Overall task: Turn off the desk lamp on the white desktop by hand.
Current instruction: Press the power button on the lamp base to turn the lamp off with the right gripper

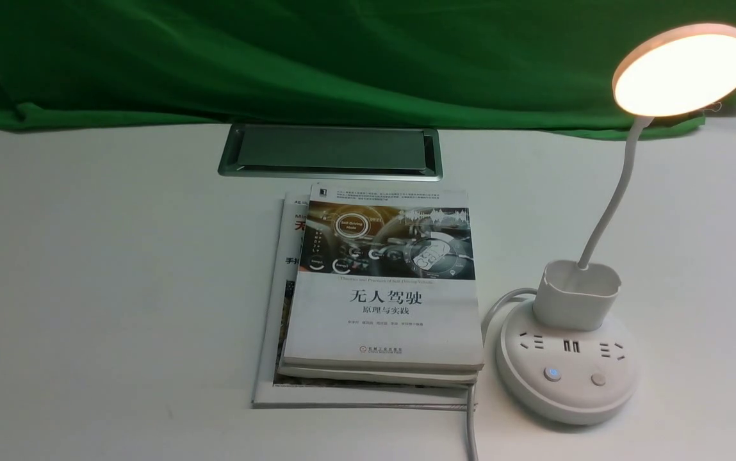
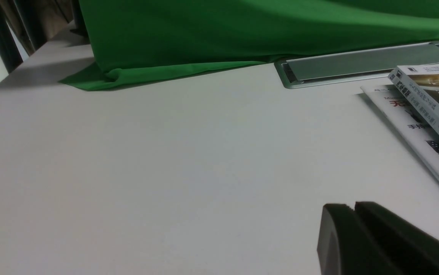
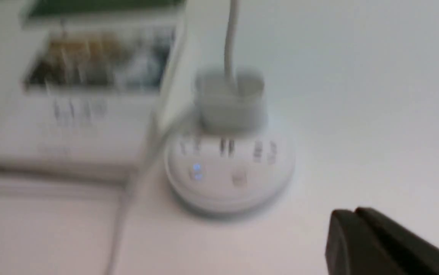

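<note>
Two buttons on the round base of the desk lamp (image 1: 576,301), and that is where this one gets decided. The lamp stands on the right side of the counter (image 1: 118,269), just beside the stack of books (image 1: 384,288), its cable (image 1: 470,429) running off towards my side. The disc head (image 1: 683,70) glows warm and bright, so the job is not done: the light is on.

My right gripper (image 3: 353,214) hangs above the counter, short of the base and to one side of it, touching nothing. Its fingers are pressed together with nothing between them, which suits a poke at a button. The wrist picture is smeared, but I can make out the base, the sockets and a small blue glow.

That glow sits on the left button (image 1: 553,373); the plain button (image 1: 598,379) is just beside it. Which one rules the lamp I cannot tell from here.

My left gripper (image 2: 353,209) is also closed and empty, low over bare counter well away from the lamp. It has no part in this, I'd say.

What's left is all of it, as I judge: close the gap, bring a fingertip down on the right button, press, and see the head go dark.
</note>
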You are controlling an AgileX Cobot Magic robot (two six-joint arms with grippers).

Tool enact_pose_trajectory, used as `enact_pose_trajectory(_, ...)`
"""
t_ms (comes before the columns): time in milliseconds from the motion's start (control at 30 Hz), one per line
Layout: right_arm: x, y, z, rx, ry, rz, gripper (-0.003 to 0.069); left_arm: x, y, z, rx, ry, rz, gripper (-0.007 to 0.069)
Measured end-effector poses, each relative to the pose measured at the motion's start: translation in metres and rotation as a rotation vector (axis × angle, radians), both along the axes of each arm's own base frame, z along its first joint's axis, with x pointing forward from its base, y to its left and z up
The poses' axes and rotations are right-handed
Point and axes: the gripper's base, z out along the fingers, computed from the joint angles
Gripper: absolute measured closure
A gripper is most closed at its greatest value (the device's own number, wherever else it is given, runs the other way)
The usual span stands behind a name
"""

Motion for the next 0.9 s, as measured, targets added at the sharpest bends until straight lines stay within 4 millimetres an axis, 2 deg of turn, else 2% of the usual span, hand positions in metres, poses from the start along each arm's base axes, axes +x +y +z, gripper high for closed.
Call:
enact_pose_trajectory(33, 0.002, 0.000, 0.002, -0.006, 0.006, 0.006, 0.0607, 0.000, 0.000, 0.000, 0.000, 0.000, 0.000, 0.0605)
enact_pose_trajectory(67, 0.015, 0.002, 0.000, -0.033, 0.098, 0.026, 0.0607, 0.000, 0.000, 0.000, 0.000, 0.000, 0.000, 0.0605)
enact_pose_trajectory(200, 0.043, 0.007, -0.012, -0.071, 0.275, 0.055, 0.0607, 0.000, 0.000, 0.000, 0.000, 0.000, 0.000, 0.0605)
enact_pose_trajectory(400, 0.074, 0.020, -0.033, -0.103, 0.430, 0.104, 0.0608, 0.000, 0.000, 0.000, 0.000, 0.000, 0.000, 0.0605)
enact_pose_trajectory(733, 0.099, 0.039, -0.044, -0.122, 0.478, 0.160, 0.0608, 0.000, 0.000, 0.000, 0.000, 0.000, 0.000, 0.0605)
enact_pose_trajectory(900, 0.120, 0.053, -0.054, -0.141, 0.522, 0.190, 0.0608, 0.000, 0.000, 0.000, -0.001, 0.000, 0.000, 0.0605)
